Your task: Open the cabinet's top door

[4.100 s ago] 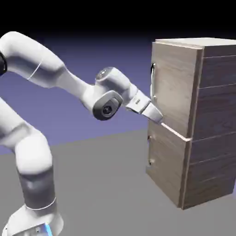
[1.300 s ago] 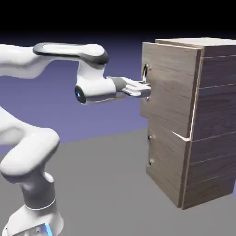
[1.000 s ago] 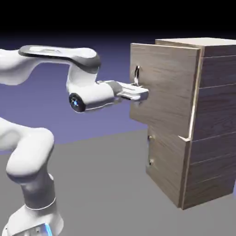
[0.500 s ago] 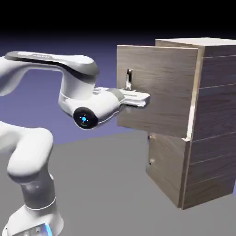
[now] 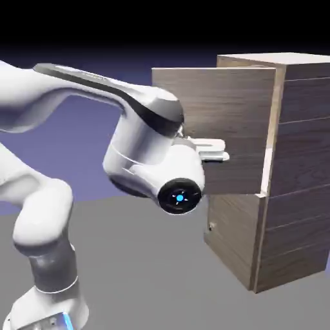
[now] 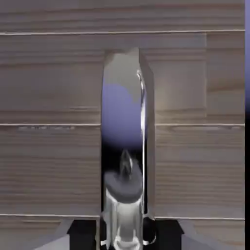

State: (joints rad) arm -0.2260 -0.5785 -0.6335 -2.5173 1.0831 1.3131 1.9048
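Observation:
The cabinet (image 5: 303,161) of grey-brown wood stands at the exterior view's right. Its top door (image 5: 232,97) is swung far out, with its outer face turned toward the camera. My gripper (image 5: 218,151) reaches against that face at mid height, and the bulky wrist hides the handle there. In the hand view the shiny vertical handle (image 6: 124,112) fills the middle, standing off the top door (image 6: 49,88). The gripper (image 6: 124,237) is shut on the handle, with a dark fingertip (image 6: 83,233) at each side of the bar's lower end.
The shorter lower door (image 5: 235,238) sits flush and closed, with a small knob (image 5: 211,225) on its left part. The white arm (image 5: 45,213) arches from the lower left across the grey table (image 5: 148,277).
The top door has swung further out, its free edge moving left. My hand has come with it, and the wrist has turned toward the camera and now covers the handle.

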